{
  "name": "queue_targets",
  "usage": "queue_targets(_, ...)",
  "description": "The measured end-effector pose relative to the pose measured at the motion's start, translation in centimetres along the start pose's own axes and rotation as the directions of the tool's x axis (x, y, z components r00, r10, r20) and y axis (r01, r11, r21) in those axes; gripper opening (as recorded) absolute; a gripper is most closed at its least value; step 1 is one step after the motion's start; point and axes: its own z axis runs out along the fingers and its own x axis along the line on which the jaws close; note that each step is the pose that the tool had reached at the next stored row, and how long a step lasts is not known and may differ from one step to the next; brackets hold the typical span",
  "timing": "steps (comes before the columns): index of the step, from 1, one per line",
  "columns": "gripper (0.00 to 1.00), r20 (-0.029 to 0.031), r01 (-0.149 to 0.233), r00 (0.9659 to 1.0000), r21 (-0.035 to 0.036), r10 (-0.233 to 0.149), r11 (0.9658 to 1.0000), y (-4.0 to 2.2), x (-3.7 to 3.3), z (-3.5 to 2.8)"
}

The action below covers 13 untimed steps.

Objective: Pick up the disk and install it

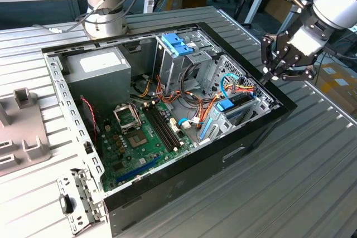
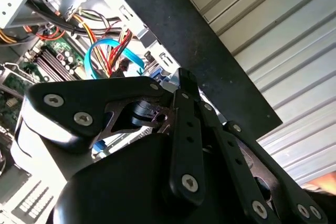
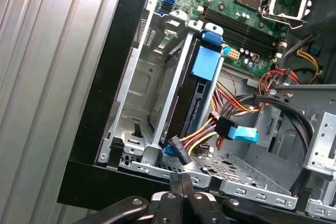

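Black-bodied flat hard drive with bright blue side rails and a blue end tab, i.e. the disk (image 3: 195, 95), standing on edge in the grey metal drive cage (image 3: 137, 85) at the corner of the open black computer case (image 1: 254, 137), in the slot farther from the case wall; slot next to the wall bare. Black multi-link gripper (image 3: 181, 183) hovering just above the case edge beside that cage, fingertips pressed together, nothing between them, not touching the disk. Red-yellow-black wire bundle (image 3: 202, 136) with its connector right at the disk's near end. Judgement: disk looks seated or nearly so; any push best kept straight along the rails, on the blue tab, clear of the wires. Count: one disk, one gripper, two cage slots, one filled.
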Motion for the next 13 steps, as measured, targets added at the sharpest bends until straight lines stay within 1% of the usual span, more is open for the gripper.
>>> queue_targets(6, 0.11, 0.0024, 0.051, 0.9987, -0.0088, -0.051, 0.9987, 0.0, 0.0, 0.0)
queue_targets(10, 0.11, 0.0042, 0.085, 0.9964, -0.0146, -0.085, 0.9963, 0.0, 0.0, 0.0)
queue_targets(13, 0.11, 0.0057, 0.111, 0.9938, -0.0191, -0.111, 0.9937, 0.0, 0.0, 0.0)
